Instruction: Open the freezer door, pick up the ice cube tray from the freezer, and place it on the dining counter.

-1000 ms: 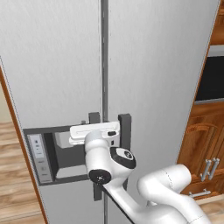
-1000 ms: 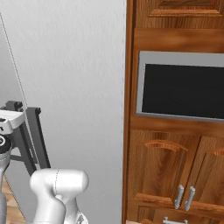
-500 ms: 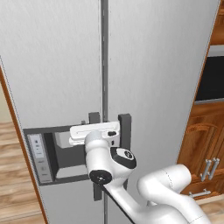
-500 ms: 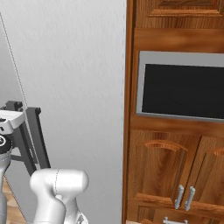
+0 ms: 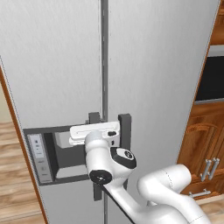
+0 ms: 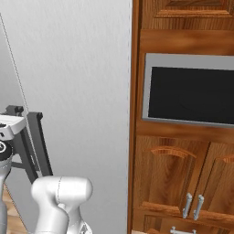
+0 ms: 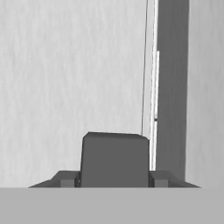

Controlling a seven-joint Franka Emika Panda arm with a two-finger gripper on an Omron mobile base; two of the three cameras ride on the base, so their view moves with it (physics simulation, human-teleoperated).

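Note:
The freezer door (image 5: 52, 65) is the brushed-silver left door with a recessed dispenser panel (image 5: 57, 157), and it stands closed. Its dark grey vertical handle (image 7: 114, 157) runs just left of the seam between the doors. My gripper (image 5: 94, 127) is at that handle, level with the top of the dispenser. In the hand view the gripper (image 7: 114, 180) has the handle between its two fingertips (image 7: 69, 179), which press against its sides. The white hand also shows at the left edge of the right base view, at the handle (image 6: 36, 137). The ice cube tray is hidden behind the closed door. The dining counter is out of view.
The plain silver fridge door (image 5: 162, 78) with its own dark handle (image 5: 125, 131) is right beside the held one. Wooden cabinets (image 6: 183, 173) with a built-in black oven window (image 6: 189, 93) stand to the right of the fridge. Wood floor (image 5: 13, 148) shows at the left.

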